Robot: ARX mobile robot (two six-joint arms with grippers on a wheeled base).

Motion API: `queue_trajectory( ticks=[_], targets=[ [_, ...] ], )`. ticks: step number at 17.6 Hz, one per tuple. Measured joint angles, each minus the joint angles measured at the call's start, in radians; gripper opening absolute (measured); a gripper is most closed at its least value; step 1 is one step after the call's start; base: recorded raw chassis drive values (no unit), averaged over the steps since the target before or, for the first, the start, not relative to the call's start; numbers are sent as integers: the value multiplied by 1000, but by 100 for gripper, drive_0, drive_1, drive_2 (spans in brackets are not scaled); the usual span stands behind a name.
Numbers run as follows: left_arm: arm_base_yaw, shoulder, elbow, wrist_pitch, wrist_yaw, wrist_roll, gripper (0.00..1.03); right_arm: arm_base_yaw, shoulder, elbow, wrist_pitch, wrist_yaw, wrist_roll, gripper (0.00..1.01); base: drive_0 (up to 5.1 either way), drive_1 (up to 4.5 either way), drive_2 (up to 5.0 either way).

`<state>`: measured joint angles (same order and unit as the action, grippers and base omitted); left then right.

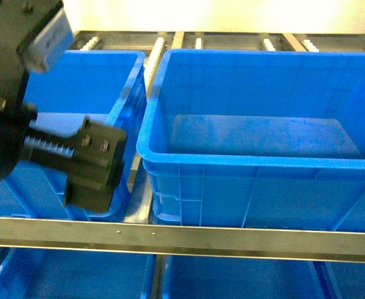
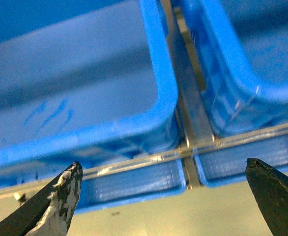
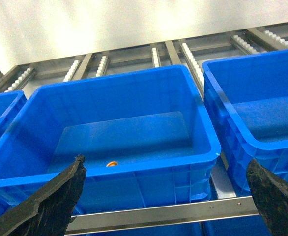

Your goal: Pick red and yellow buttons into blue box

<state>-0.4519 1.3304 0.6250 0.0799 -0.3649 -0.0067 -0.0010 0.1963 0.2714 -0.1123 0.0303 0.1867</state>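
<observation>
A deep blue box (image 3: 114,167) with a thick rim fills the middle of the right wrist view. A small yellow-orange cap, seemingly the yellow button (image 3: 112,163), peeks over its near wall from the floor inside. The red button is out of view. My right gripper (image 3: 165,161) is open in front of that near wall, with nothing between its black fingers. My left gripper (image 2: 162,169) is also open and empty, looking down past a crate rim (image 2: 158,105). In the head view the blurred left arm (image 1: 92,162) hangs over the left crate (image 1: 117,75).
A large blue crate (image 1: 257,168) sits centre-right on a roller shelf behind a metal front rail (image 1: 182,237). Shallow blue trays (image 1: 76,274) lie on the shelf below. Another crate (image 3: 262,123) stands to the right in the right wrist view.
</observation>
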Motion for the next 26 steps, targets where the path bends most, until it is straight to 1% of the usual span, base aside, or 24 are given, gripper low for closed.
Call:
queue_trajectory(
  ticks=[1, 2, 3, 4, 5, 7, 8, 9, 10, 11, 12, 13, 14, 15, 16, 17, 18, 19, 21, 23, 24, 25, 26],
  targets=[
    [-21, -16, -47, -24, -48, -35, 98, 0, 0, 0, 0, 0, 0, 98, 0, 0, 0],
    [-47, -24, -64, -45, -102, -67, 98, 0, 0, 0, 0, 0, 0, 98, 0, 0, 0],
    [-70, -43, -66, -68, -143, -102, 98, 0, 0, 0, 0, 0, 0, 98, 0, 0, 0],
    [-101, -75, -72, -103, -168, -144, 98, 0, 0, 0, 0, 0, 0, 98, 0, 0, 0],
    [-111, -82, -74, -103, -169, -158, 98, 0, 0, 0, 0, 0, 0, 98, 0, 0, 0],
    [-107, -80, -75, -101, -172, -177, 98, 0, 0, 0, -1, 0, 0, 98, 0, 0, 0],
    [-87, -48, -171, 253, -164, -137, 90, 0, -2, -8, 30, -11, -13, 95, 0, 0, 0],
    [-53, -48, -299, 500, -119, -82, 79, 1, -25, -29, 58, -30, -76, 84, 0, 0, 0],
    [-3, -84, -421, 674, -87, -45, 68, 1, -47, -60, 66, -29, -118, 73, 0, 0, 0],
    [42, -154, -478, 810, -57, -30, 57, 1, -51, -89, 66, -29, -146, 62, 0, 0, 0],
    [84, -204, -491, 949, -12, -18, 45, 1, -65, -114, 71, -31, -163, 49, 0, 0, 0],
    [124, -261, -517, 912, 33, -11, 32, 1, -82, -128, 84, -30, -171, 36, 0, 0, 0],
    [129, -269, -525, 904, 38, -11, 30, 1, -84, -130, 85, -30, -171, 34, 0, 0, 0],
    [146, -288, -549, 871, 55, -11, 25, 1, -89, -135, 87, -30, -174, 28, 0, 0, 0],
    [171, -317, -580, 821, 82, -11, 15, 1, -96, -146, 89, -30, -177, 19, 0, 0, 0],
    [200, -385, -594, 783, 111, -11, 3, 1, -103, -162, 91, -30, -180, 6, 0, 0, 0],
    [235, -474, -594, 737, 143, -8, 2, 1, -114, -176, 93, -30, -184, 2, 0, 0, 0],
    [266, -542, -598, 676, 172, -8, 2, 1, -127, -187, 98, -31, -184, 2, 0, 0, 0],
    [304, -642, -610, 576, 217, -8, 2, 1, -137, -206, 102, -30, -184, 2, 0, 0, 0],
    [335, -732, -610, 505, 243, -8, 2, 1, -146, -216, 105, -30, -184, 2, 0, 0, 0],
    [359, -782, -610, 459, 272, -8, 2, 1, -149, -219, 105, -30, -184, 2, 0, 0, 0],
    [436, -830, -610, 412, 352, -7, 2, 1, -159, -227, 108, -30, -184, 2, 0, 0, 0],
    [459, -865, -611, 380, 350, -8, 2, 1, -194, -256, 112, -30, -184, 2, 0, 0, 0]
  ],
)
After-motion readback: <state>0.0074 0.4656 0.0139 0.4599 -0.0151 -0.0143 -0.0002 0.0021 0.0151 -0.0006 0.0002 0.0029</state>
